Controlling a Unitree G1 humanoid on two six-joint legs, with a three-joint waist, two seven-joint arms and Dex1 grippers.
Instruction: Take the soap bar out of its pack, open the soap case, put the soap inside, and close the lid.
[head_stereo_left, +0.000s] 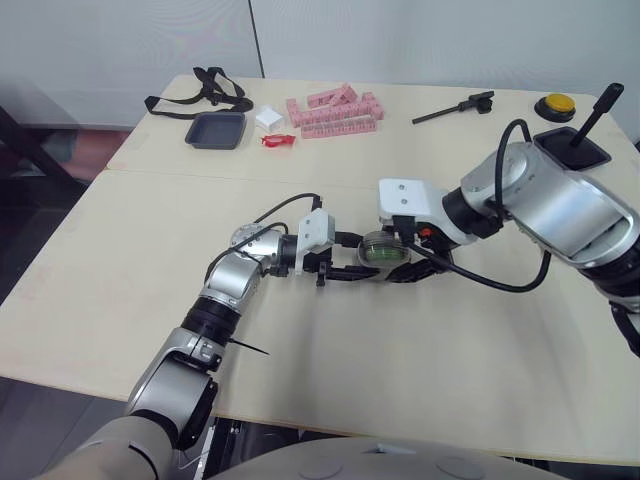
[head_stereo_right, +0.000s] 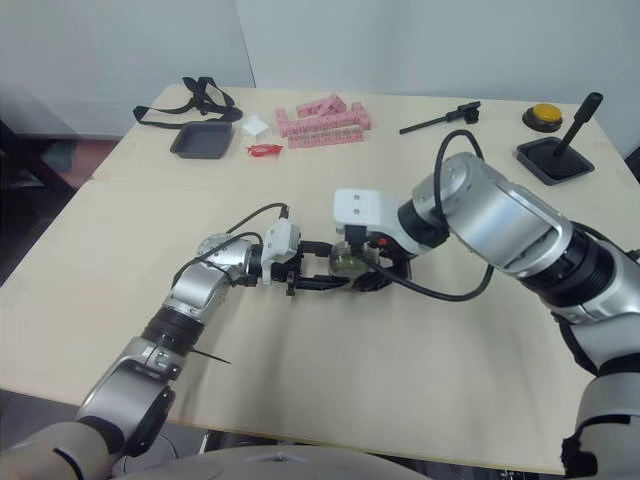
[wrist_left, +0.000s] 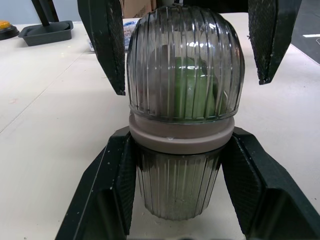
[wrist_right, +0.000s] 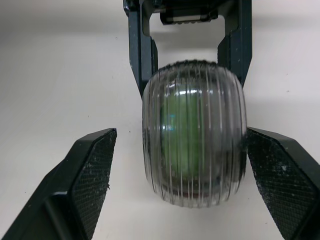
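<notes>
Now, soap case (wrist_left: 182, 100) between left fingers (wrist_left: 116, 175), green soap (wrist_left: 192, 95) seemingly inside.

No legible text, label, brand, number or sign on anything.

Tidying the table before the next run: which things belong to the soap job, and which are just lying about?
In the job: soap case, green soap inside it, left gripper, right gripper.
Lying about: black tray, pink blocks, black strap, yellow button.
</notes>
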